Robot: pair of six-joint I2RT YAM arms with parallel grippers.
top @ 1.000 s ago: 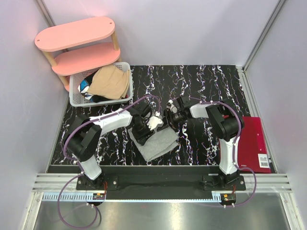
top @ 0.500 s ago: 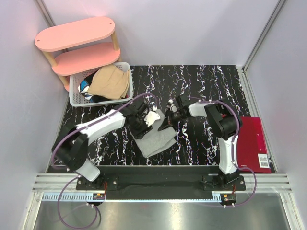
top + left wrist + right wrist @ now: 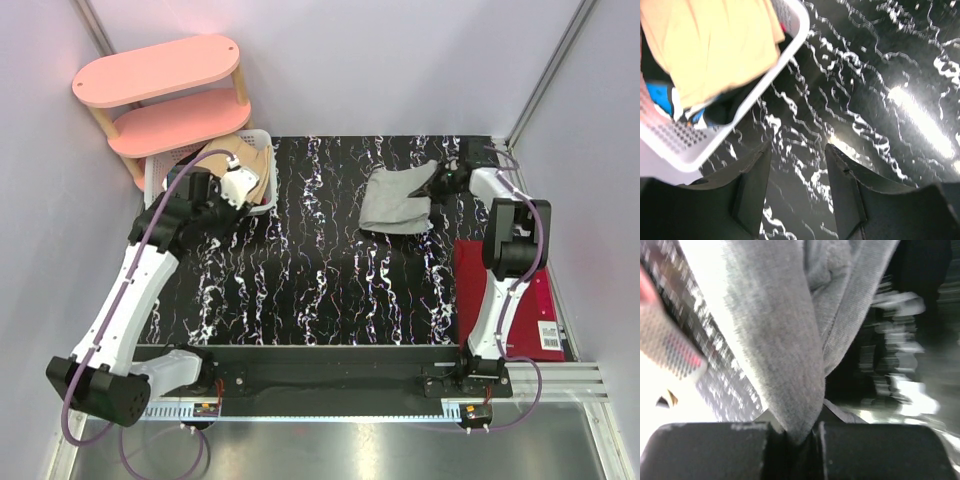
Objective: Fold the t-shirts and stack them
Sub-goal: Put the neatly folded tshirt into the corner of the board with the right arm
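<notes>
Right wrist: our right gripper (image 3: 800, 432) clamps the grey shirt (image 3: 780, 340); we should lay it flat at two o'clock. Left gripper (image 3: 797, 150), fingers (image 3: 752, 200) apart, hovers by the basket (image 3: 790, 35).

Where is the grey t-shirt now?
In the top view the grey t-shirt is at the far right of the table, pinched by the right hand, across from the basket at far left.

The left arm (image 3: 128, 292) and right arm (image 3: 485, 315) have white shells between bulky black joints and stand on black bases (image 3: 470, 380) at six o'clock. A purple cable (image 3: 163, 198) loops along each. The left gripper (image 3: 798, 148) has broad matte-black fingers (image 3: 751, 197).
</notes>
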